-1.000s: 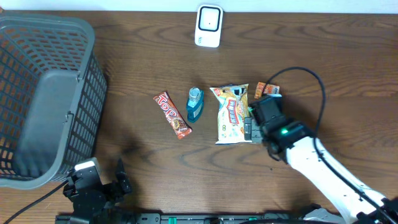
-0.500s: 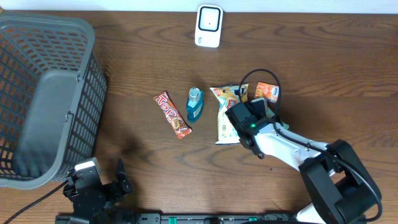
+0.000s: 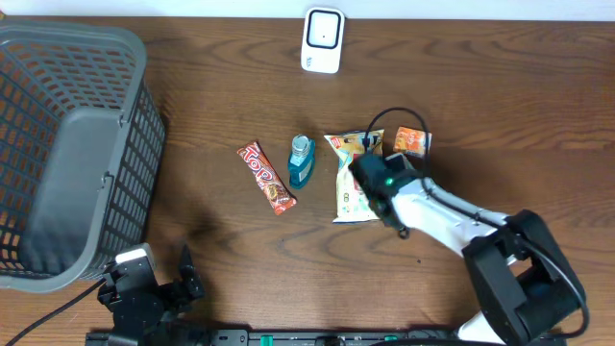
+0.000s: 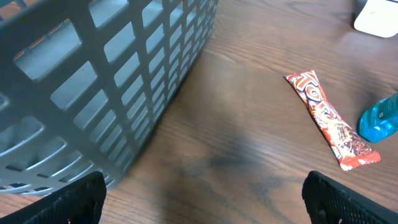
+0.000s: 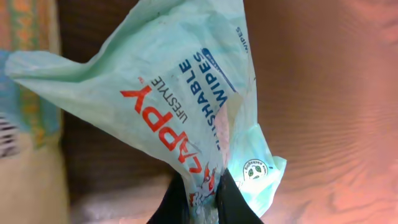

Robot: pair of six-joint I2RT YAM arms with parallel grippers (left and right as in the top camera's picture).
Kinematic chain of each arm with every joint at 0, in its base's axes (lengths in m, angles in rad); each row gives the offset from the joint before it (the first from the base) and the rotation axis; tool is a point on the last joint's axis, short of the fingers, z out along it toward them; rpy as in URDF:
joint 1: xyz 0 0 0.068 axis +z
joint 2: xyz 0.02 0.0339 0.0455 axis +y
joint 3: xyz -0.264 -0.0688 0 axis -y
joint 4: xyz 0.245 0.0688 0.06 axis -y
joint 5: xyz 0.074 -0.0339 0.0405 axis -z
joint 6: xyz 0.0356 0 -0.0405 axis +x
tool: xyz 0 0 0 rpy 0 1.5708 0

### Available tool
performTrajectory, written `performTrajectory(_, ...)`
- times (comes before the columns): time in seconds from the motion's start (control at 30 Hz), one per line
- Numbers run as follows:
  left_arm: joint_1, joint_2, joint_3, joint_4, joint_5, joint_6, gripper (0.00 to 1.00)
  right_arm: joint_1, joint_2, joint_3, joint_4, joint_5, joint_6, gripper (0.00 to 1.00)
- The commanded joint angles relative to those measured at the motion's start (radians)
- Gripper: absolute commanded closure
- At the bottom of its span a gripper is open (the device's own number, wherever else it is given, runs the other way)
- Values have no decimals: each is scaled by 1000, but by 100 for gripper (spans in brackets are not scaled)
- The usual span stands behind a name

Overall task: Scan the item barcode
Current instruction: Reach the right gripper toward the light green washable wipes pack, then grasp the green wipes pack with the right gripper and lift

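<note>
A pale packet of flushable wipes (image 5: pixel 186 93) with red lettering fills the right wrist view, and my right gripper (image 5: pixel 202 186) is shut on its lower edge, both dark fingers pinching the film. From overhead the same packet (image 3: pixel 346 199) lies at the table's middle, with the right gripper (image 3: pixel 365 175) on top of it. The white scanner (image 3: pixel 322 40) stands at the far edge, well apart from the packet. My left gripper (image 4: pixel 202 208) hangs open over bare wood at the near left, holding nothing.
A grey mesh basket (image 3: pixel 67 154) takes up the left side. A red snack bar (image 3: pixel 266 177) and a blue bottle (image 3: pixel 302 161) lie left of the packet. Behind it sits a small orange packet (image 3: pixel 413 142).
My right arm came down onto the wipes packet and its jaws went from wide open to closed on the film. The left arm has not moved.
</note>
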Motion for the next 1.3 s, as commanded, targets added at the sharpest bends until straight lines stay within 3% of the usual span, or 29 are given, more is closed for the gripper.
performTrajectory(0.0, 2, -2, 3, -1, -13, -2, 2, -39, -77, 108, -75, -333, -106, 99)
performTrajectory(0.13, 2, -2, 3, -1, -13, -2, 2, -122, -183, 199, -229, -662, -214, 99)
performTrajectory(0.43, 2, -2, 3, -1, -13, -2, 2, -342, -207, 181, -336, -1431, -475, 99)
performTrajectory(0.73, 2, -2, 3, -1, -13, -2, 2, -367, -207, 180, -354, -1935, -481, 99)
performTrajectory(0.93, 2, -2, 3, -1, -13, -2, 2, -367, -207, 181, -406, -2124, -460, 99)
performTrajectory(1.07, 2, -2, 3, -1, -13, -2, 2, -367, -208, 181, -444, -2124, -272, 99)
performTrajectory(1.27, 2, -2, 3, -1, -13, -2, 2, -367, -208, 181, -459, -2124, -248, 99)
